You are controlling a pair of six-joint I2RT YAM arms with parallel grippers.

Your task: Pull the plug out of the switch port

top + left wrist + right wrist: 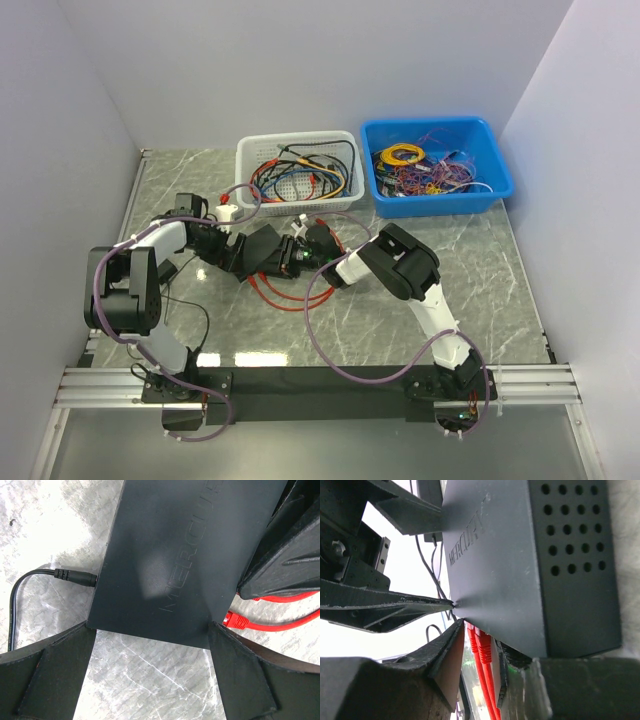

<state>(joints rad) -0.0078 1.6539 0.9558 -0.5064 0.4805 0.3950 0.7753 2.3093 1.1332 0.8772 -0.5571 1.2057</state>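
The left fingers [55, 680] sit open around the switch [175, 555]. The right fingers [445, 665] flank the red plug [482, 647], grip unclear. Best pulled straight out.

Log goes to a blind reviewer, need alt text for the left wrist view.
A flat black switch fills the view over the marble table, its near end between the left gripper's open fingers. A black plug sits in its left edge. A red plug and cable lie at its right edge, partly hidden by the right gripper's fingers.
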